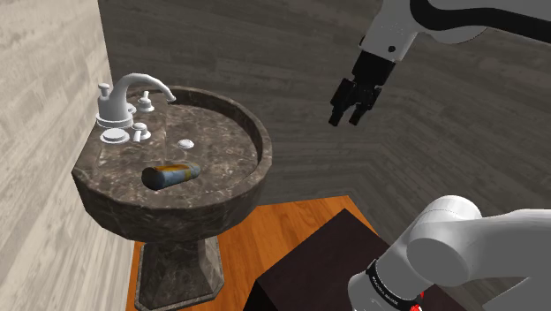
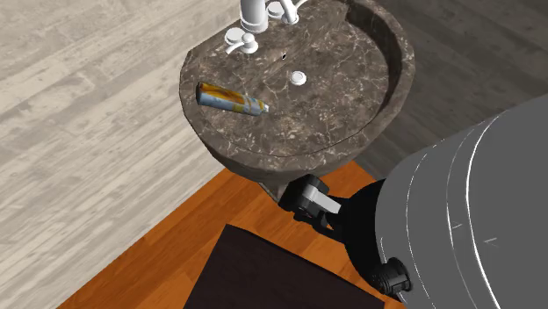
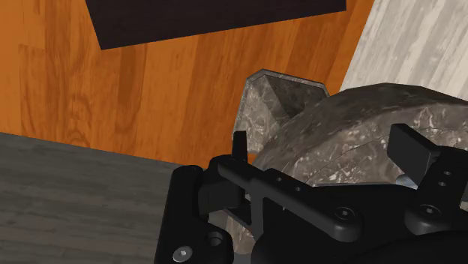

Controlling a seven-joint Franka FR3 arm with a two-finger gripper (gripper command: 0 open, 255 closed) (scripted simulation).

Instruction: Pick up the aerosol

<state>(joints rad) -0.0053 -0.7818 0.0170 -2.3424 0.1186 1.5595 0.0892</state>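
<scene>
The aerosol (image 1: pixel 172 174) is a blue-grey can with orange-yellow markings, lying on its side in the dark marble sink (image 1: pixel 259 141), near the basin's front in the shoulder view. From the second exterior view, the aerosol (image 2: pixel 231 99) rests near the sink (image 2: pixel 400 61) rim on that view's left. My black gripper (image 1: pixel 348 114) hangs open in the air well off to the shoulder view's right of the basin, above rim height and holding nothing. In the wrist view the gripper (image 3: pixel 326 150) has its fingers (image 3: pixel 240 147) apart, with the sink's outer wall (image 3: pixel 352 127) beyond them.
A white faucet (image 1: pixel 124 99) with two handles stands at the basin's back left in the shoulder view, and a white drain (image 1: pixel 185 142) sits mid-basin. The sink rests on a pedestal (image 1: pixel 177 265) over an orange wooden floor (image 1: pixel 265 234). My dark stand (image 1: pixel 309 269) is close by.
</scene>
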